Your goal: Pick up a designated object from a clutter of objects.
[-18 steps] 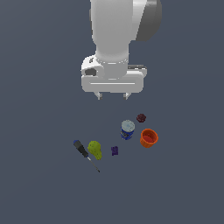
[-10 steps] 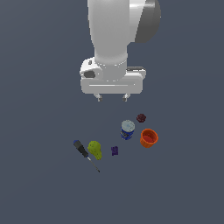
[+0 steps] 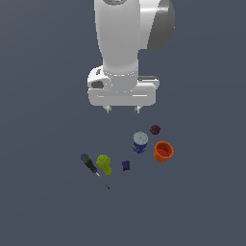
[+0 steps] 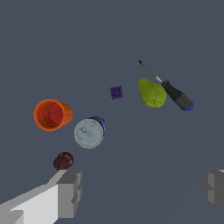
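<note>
Your gripper has drifted toward the exterior view's left, fingers spread and empty, high above the desk; descent remains.

- The fingers looked matt grey, like plastic.
- The orange cup was smooth, faintly glossy.
- The can had a pale, shiny lid.
- The screwdriver had a thin metal shaft.
- The purple block was matt.
- The desk was flat, matt grey.
</note>
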Tool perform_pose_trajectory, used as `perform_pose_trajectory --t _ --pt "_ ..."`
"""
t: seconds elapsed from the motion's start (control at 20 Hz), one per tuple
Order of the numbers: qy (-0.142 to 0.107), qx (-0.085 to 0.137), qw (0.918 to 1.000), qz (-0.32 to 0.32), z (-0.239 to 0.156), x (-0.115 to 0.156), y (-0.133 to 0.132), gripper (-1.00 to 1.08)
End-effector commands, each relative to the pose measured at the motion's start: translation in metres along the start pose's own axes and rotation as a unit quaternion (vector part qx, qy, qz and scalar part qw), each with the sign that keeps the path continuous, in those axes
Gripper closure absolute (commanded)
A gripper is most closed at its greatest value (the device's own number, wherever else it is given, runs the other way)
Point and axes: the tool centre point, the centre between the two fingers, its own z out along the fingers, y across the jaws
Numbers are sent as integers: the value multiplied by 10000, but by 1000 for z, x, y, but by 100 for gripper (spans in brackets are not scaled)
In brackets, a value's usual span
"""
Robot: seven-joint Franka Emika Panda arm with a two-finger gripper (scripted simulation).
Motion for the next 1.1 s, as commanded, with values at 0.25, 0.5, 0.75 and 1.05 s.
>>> perform_pose_trajectory --t 0.25,0.5,0.75,1.05 --pt "13 -42 10000 -80 23 18 0 -92" --pt "33 -87 9998 -181 52 38 -1 -92" --pt "59 -138 9994 -324 95 61 -3 -92" --pt "89 -181 9985 -503 151 84 -5 -92"
